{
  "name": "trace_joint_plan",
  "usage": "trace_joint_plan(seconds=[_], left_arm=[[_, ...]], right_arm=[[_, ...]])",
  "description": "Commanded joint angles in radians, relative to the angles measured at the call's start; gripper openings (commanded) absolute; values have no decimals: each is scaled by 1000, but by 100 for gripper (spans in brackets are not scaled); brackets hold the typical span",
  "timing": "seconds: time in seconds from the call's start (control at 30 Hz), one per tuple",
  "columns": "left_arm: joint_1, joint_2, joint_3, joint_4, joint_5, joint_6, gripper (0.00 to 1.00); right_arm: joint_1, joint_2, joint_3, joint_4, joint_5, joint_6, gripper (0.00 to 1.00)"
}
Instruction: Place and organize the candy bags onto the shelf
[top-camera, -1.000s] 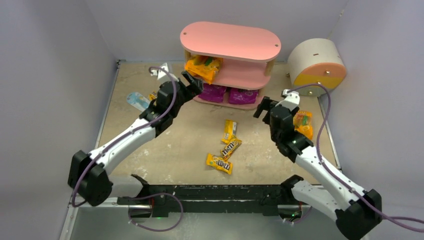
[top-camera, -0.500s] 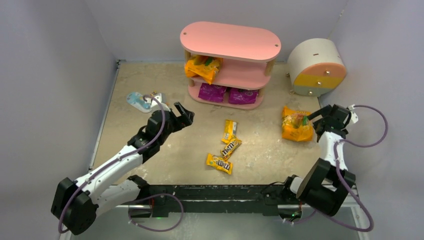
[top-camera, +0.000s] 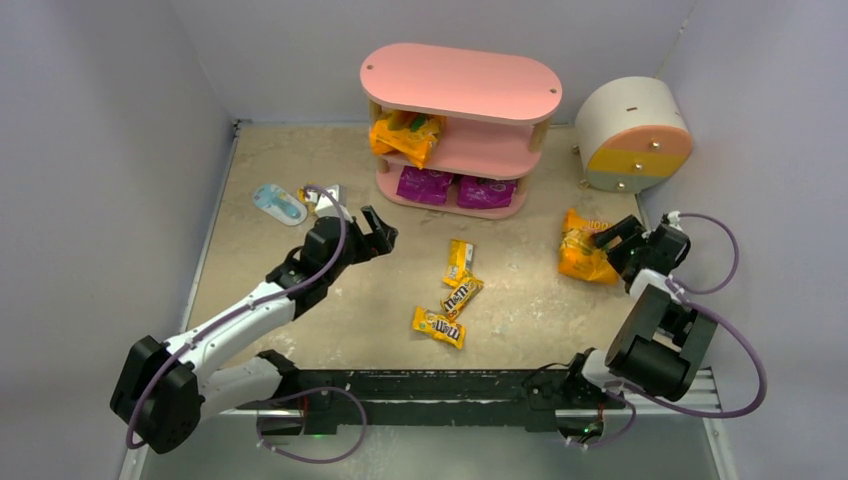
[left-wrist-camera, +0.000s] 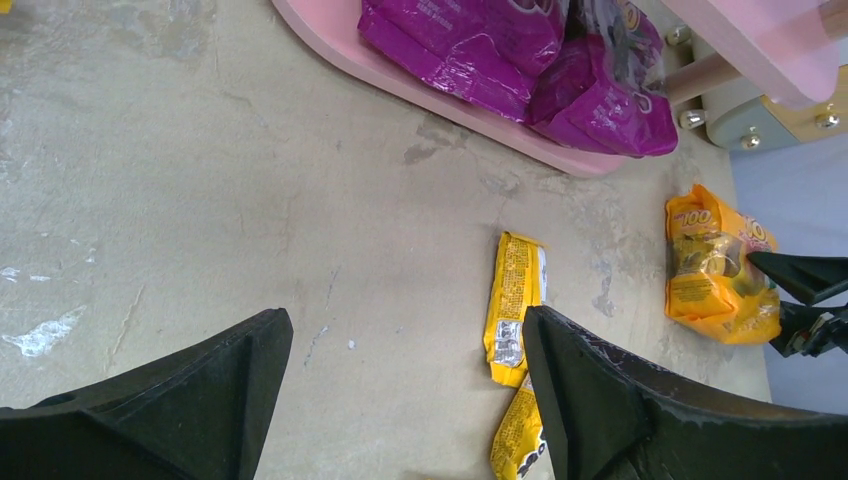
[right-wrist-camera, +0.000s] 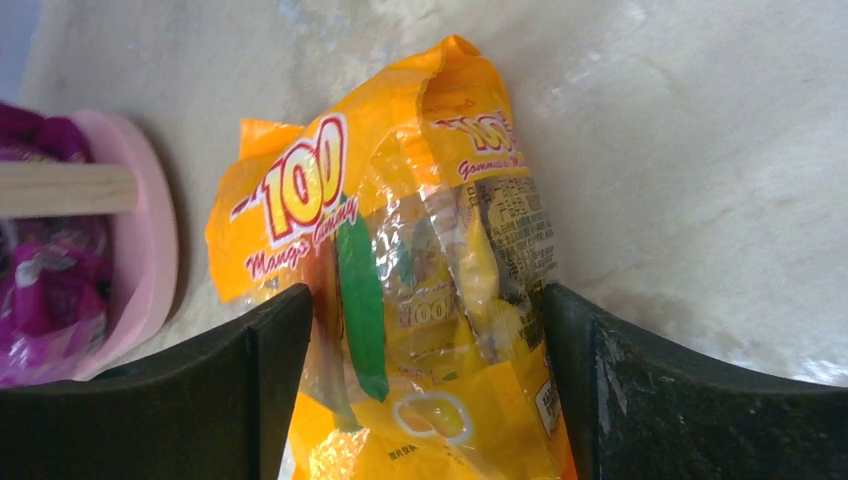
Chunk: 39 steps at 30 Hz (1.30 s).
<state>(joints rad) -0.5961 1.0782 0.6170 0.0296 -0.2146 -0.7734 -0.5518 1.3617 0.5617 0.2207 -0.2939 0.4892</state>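
The pink shelf (top-camera: 460, 85) holds an orange bag (top-camera: 405, 135) on its middle tier and two purple bags (top-camera: 425, 185) (top-camera: 487, 192) on the bottom tier. A second orange bag (top-camera: 582, 250) lies on the floor at the right. My right gripper (top-camera: 612, 240) is open, and in the right wrist view the bag (right-wrist-camera: 400, 230) sits between its spread fingers (right-wrist-camera: 250, 390). Three yellow M&M's packets (top-camera: 459, 260) (top-camera: 461, 296) (top-camera: 438, 327) lie mid-floor. My left gripper (top-camera: 378, 232) is open and empty, left of them; its wrist view shows a packet (left-wrist-camera: 515, 305) by the right finger.
The round cream drawer unit (top-camera: 635, 130) stands right of the shelf. A flat light-blue-and-white item (top-camera: 278, 203) lies at the far left. The right wall is close behind my right gripper. The purple bags (left-wrist-camera: 470, 40) and the floor orange bag (left-wrist-camera: 715, 265) show in the left wrist view.
My left arm pulled back from the shelf to the mid-left floor. My right arm swung out to the right, then moved left until its open fingers came around the orange bag.
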Motion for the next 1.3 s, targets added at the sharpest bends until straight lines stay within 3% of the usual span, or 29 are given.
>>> trace_joint_plan(seconds=[0.0, 0.17, 0.23, 0.43, 0.57, 0.73, 0.83, 0.97, 1.1, 1.27], left_arm=[[-1, -38, 17, 44, 4, 25, 90], [-1, -66, -1, 57, 17, 19, 90], [-1, -66, -2, 57, 24, 18, 90], [-1, -55, 3, 35, 17, 39, 90], [-1, -75, -11, 43, 23, 52, 90], [0, -109, -31, 51, 50, 74, 90], [0, -131, -51, 62, 74, 90, 90], [0, -154, -62, 72, 91, 108, 90], [-1, -164, -59, 65, 89, 117, 91], [-1, -178, -57, 54, 114, 127, 91]], right_arm=[[4, -23, -55, 117, -212, 15, 81], [4, -64, -103, 168, -315, 60, 57], [6, -90, -117, 177, -331, 70, 38], [6, -156, -120, 183, -413, 114, 1], [22, -240, -99, 180, -512, 162, 0], [145, -439, 27, -71, -456, 98, 0], [202, -552, 85, -133, -448, 111, 0], [224, -627, 136, -122, -512, 202, 0], [254, -636, 140, -1, -563, 311, 0], [339, -581, 195, 94, -494, 375, 0]])
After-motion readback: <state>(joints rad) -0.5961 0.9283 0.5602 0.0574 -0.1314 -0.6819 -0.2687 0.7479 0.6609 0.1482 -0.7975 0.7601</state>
